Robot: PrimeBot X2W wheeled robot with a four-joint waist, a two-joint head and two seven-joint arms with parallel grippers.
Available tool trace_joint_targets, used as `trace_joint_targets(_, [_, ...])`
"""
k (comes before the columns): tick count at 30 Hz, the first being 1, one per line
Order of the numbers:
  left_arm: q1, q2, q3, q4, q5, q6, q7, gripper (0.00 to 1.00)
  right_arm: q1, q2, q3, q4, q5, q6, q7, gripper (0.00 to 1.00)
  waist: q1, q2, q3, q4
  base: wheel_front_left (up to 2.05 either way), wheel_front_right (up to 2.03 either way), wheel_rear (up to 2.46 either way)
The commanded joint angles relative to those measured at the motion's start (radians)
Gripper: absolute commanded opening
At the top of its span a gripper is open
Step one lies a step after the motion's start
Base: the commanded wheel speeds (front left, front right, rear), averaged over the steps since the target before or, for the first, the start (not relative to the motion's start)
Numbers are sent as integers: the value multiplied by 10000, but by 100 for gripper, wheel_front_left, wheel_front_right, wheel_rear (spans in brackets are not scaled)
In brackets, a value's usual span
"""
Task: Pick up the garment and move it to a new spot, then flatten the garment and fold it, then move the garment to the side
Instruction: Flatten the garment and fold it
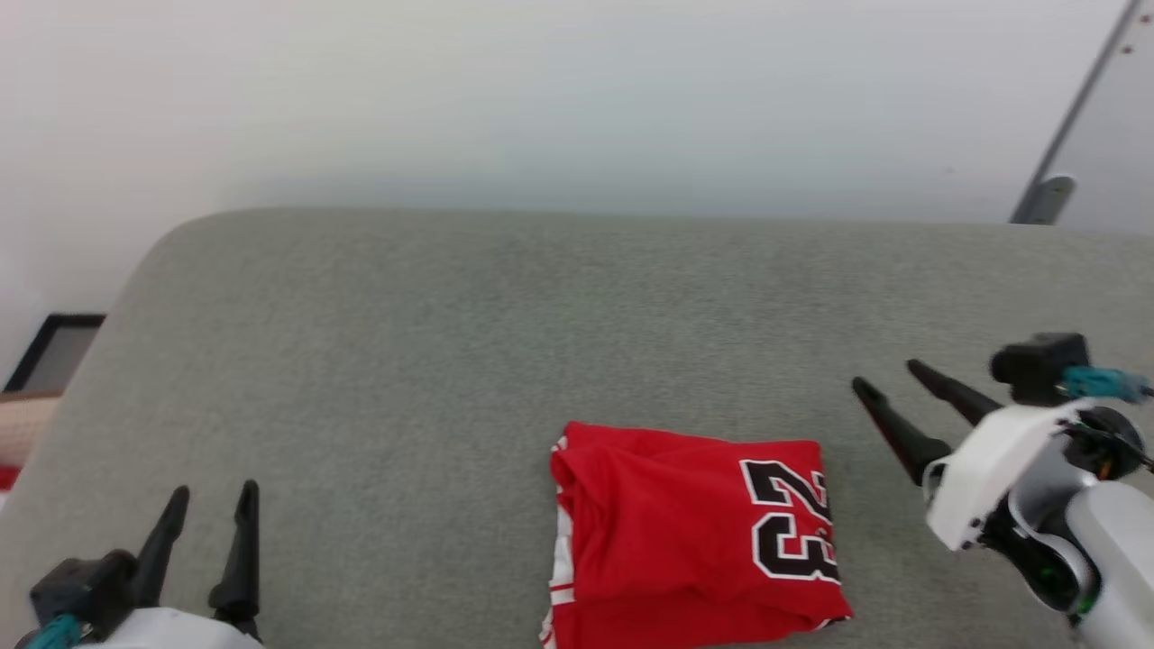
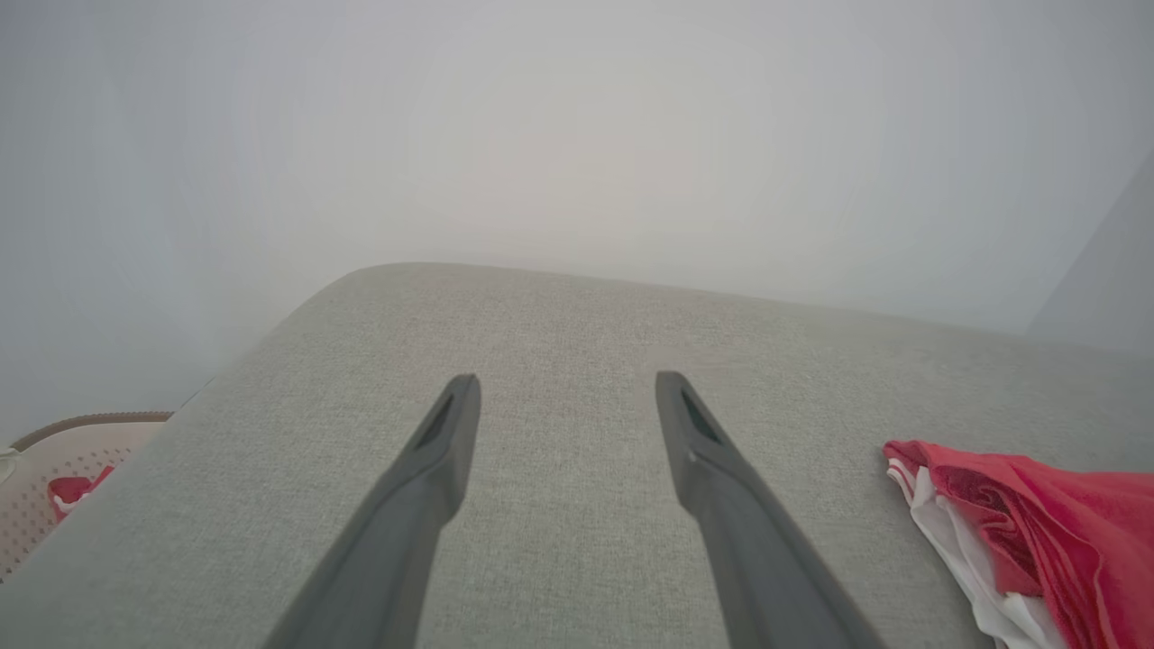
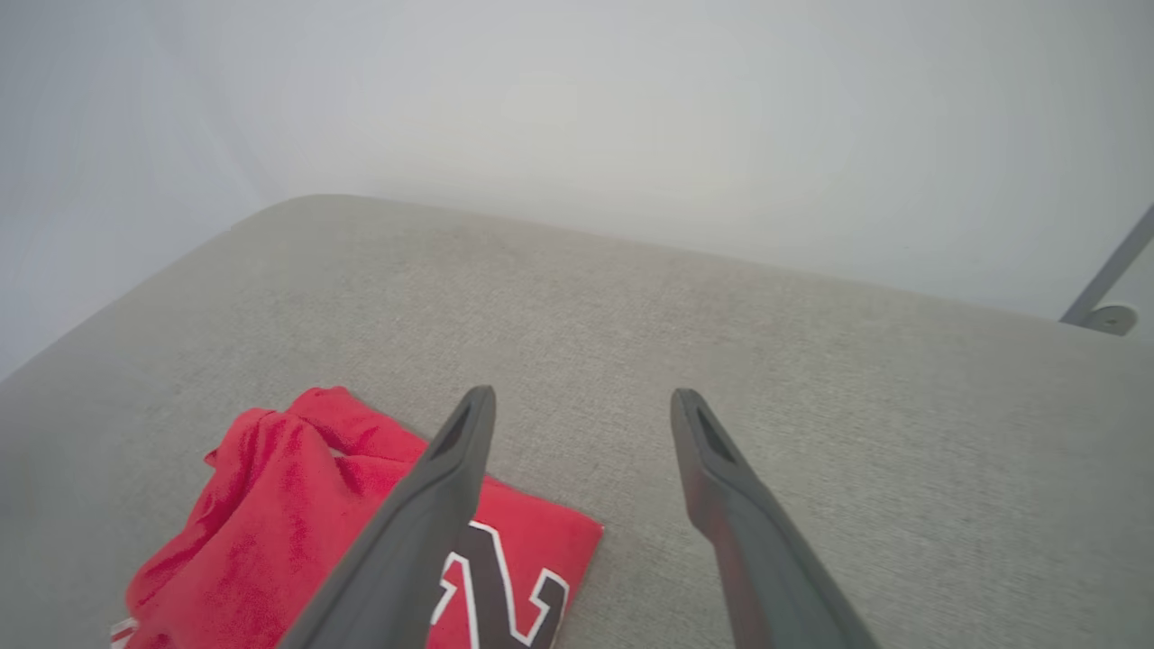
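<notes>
1. Garment (image 1: pixel 694 532) in the head view: folded into a rough red rectangle, it lies flat on the grey cushioned surface (image 1: pixel 406 361), low and a little right of centre, with its near edge cut by the bottom of the frame. A black, white-outlined "23" (image 1: pixel 793 523) sits sideways on its right part, and white-and-red trim shows along its left edge. The left gripper (image 1: pixel 215 491) is at the lower left, well apart from the cloth, its fingers spread and holding nothing. The right gripper (image 1: pixel 886 374) is at the right, its fingers parted and empty, its tips just beyond the upper right corner of the fold. A beige basket (image 1: pixel 22 424) peeks in at the far left.
2. Left wrist view: the left gripper (image 2: pixel 565 379) hangs over bare grey fabric, fingers wide apart. The garment (image 2: pixel 1037 523) lies at the lower right, red over a white layer. The basket (image 2: pixel 63 460), off the surface's left edge, holds a bit of red cloth (image 2: pixel 72 491).
3. Right wrist view: the right gripper (image 3: pixel 583 394) is spread and empty. The garment (image 3: pixel 270 505) lies at the lower left, and one finger crosses in front of its number.
</notes>
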Motion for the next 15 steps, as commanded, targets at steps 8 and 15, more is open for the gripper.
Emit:
trace_joint_targets(8, [517, -6, 562, -209, 50, -10, -37, 100, 970, -926, -635, -111, -548, -17, -2770, 100, 0, -1, -275, -1004, 0, 0, 0])
trace_joint_targets(15, [869, -144, 848, -302, 367, -38, -38, 100, 1942, -951, -1856, -173, -1052, -17, -3611, 100, 0, -1, -393, -1189, 0, 0, 0])
